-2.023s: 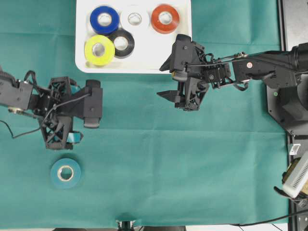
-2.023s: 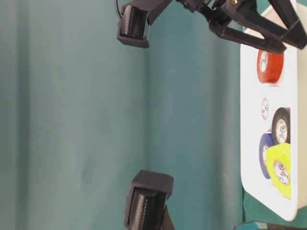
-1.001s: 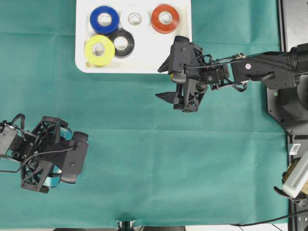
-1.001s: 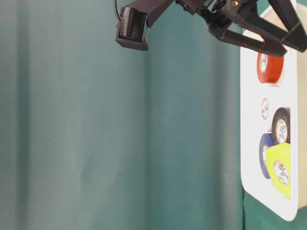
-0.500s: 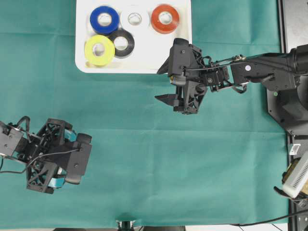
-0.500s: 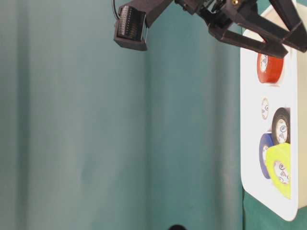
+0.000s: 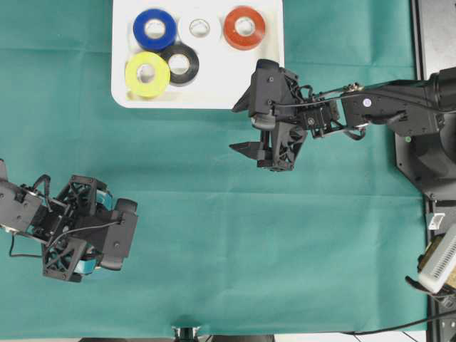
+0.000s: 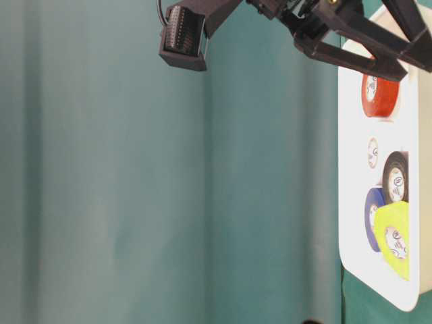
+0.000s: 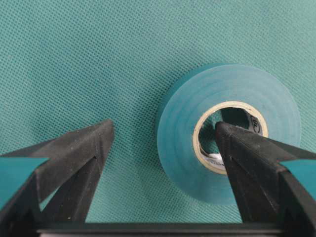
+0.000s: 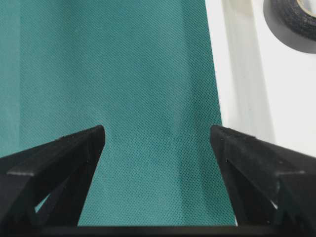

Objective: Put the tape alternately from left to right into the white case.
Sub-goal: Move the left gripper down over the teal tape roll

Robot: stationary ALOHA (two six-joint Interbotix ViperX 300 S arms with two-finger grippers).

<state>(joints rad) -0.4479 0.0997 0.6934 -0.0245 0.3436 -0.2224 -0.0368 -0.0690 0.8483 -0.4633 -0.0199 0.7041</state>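
We see a green cloth-covered table [image 7: 235, 242] from above. Our left gripper [image 9: 163, 136], a black two-fingered claw, is spread wide over the teal ring-shaped roll of tape [image 9: 229, 133] lying flat on the cloth near the lower left; one finger [image 9: 249, 163] reaches into the roll's pale core, the other stands outside it, gripping nothing. Our right gripper [image 7: 260, 128], also wide open and empty, hovers just below the large shallow white rectangular case [image 7: 214, 89] at the top, which holds the blue [image 7: 154, 28], white [image 7: 199, 27], red-orange [image 7: 244, 27], yellow [image 7: 147, 73] and black [image 7: 180, 64] rolls.
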